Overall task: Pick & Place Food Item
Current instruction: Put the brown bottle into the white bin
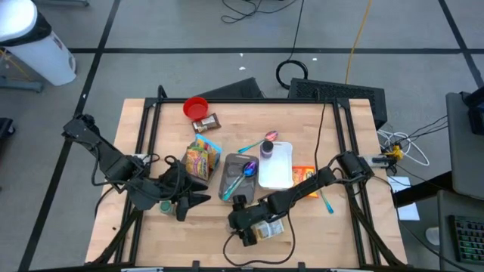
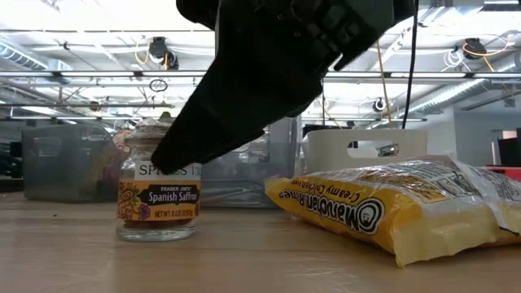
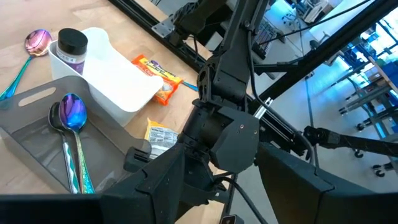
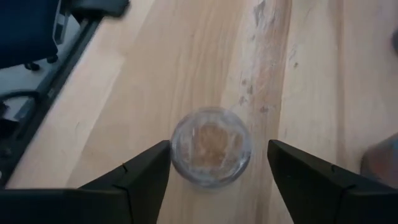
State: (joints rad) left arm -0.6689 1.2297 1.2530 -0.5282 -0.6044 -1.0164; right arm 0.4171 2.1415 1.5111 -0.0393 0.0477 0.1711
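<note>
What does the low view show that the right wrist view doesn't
Only the low view shows the jar's Spanish Saffron label and the yellow Maruchan ramen packet beside it. Only the right wrist view shows the right gripper with open fingers either side of the jar, not touching it, and the contents from above. Both show the saffron jar upright on the wooden table.

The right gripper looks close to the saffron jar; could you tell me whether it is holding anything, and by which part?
Nothing is held. The right gripper is open above the saffron jar, one finger on each side of it, with gaps between.
</note>
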